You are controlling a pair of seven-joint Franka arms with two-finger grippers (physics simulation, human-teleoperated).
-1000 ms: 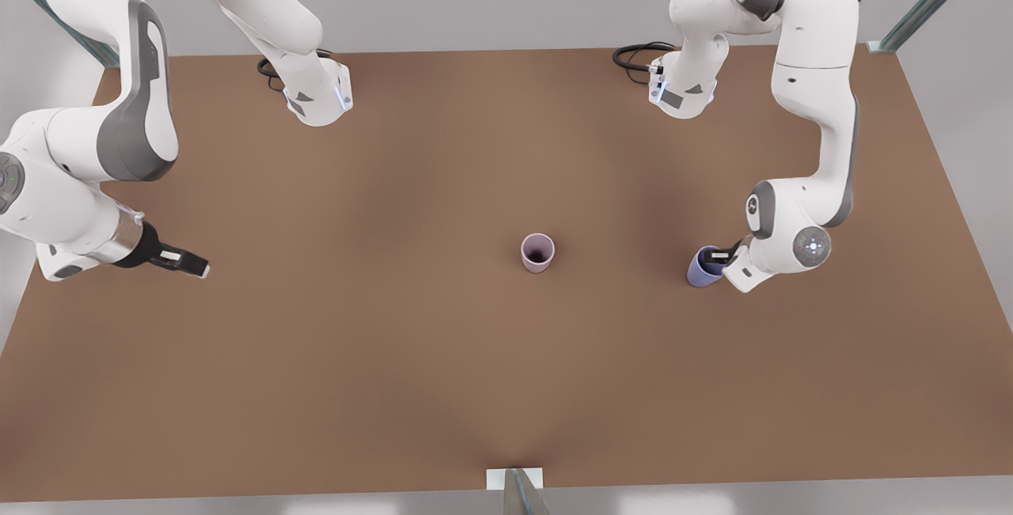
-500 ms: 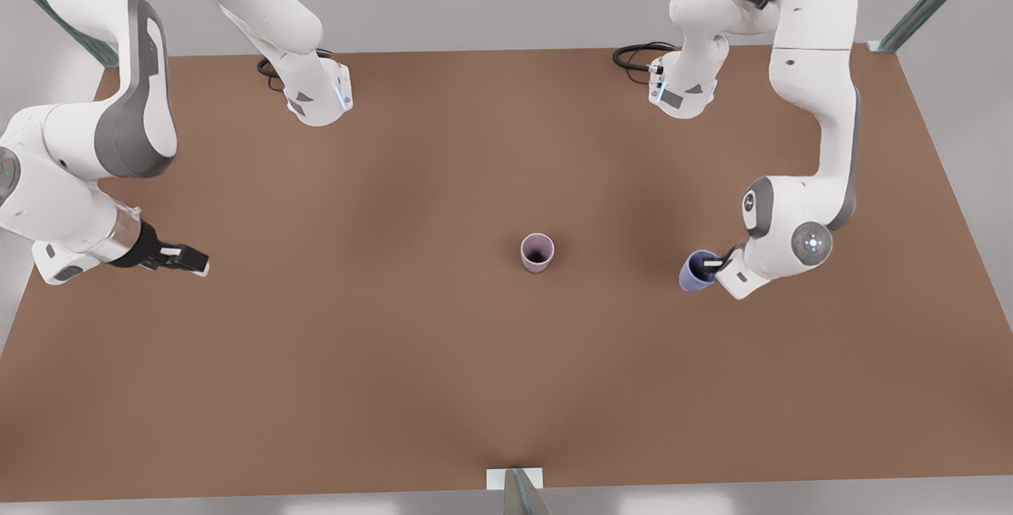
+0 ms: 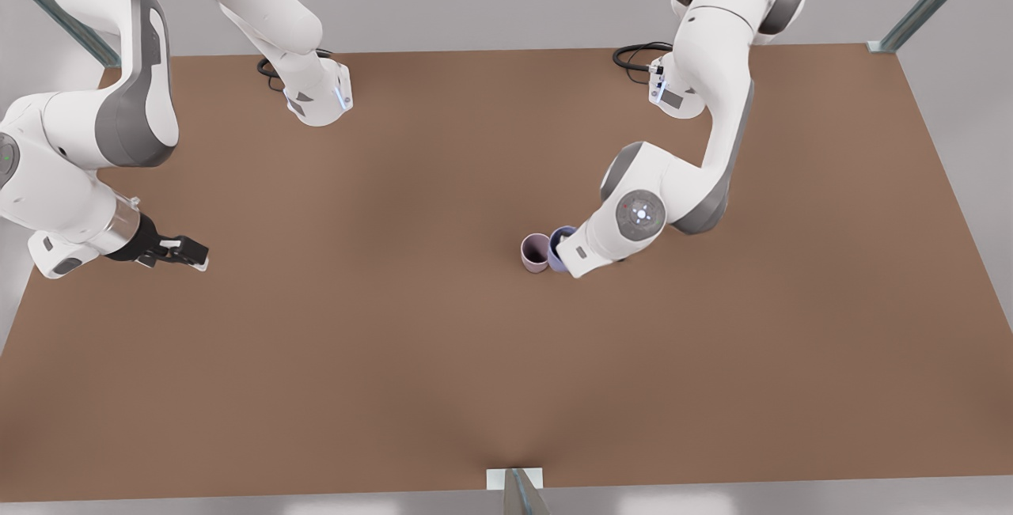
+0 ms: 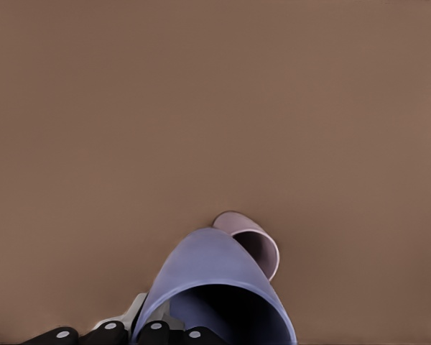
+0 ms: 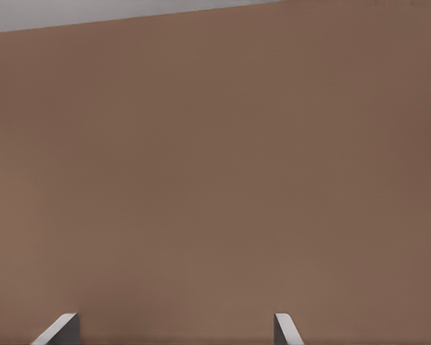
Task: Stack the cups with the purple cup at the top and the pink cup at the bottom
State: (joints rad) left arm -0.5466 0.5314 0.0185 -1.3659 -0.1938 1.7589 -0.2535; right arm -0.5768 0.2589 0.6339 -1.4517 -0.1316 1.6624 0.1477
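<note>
The pink cup (image 3: 535, 253) stands upright on the brown table (image 3: 396, 357), near its middle. Right beside it, on the front view's right, is the purple cup (image 3: 559, 246), tilted, with my left gripper (image 3: 567, 249) shut on its rim. In the left wrist view the purple cup (image 4: 215, 277) is close up and its mouth faces the camera. My left gripper (image 4: 154, 327) grips its wall, and the pink cup (image 4: 257, 243) sits just beyond. I cannot tell if the two cups touch. My right gripper (image 3: 187, 251) waits open far off at the front view's left, with bare table between its fingertips (image 5: 59, 328).
Both arm bases (image 3: 316, 96) with their black cables stand along the table's far edge. A small metal bracket (image 3: 514, 479) sits at the middle of the near edge. Grey frame struts rise at the far corners.
My left gripper has carried the purple cup from the front view's right side across to just beside the pink cup. My right arm has shifted only slightly.
</note>
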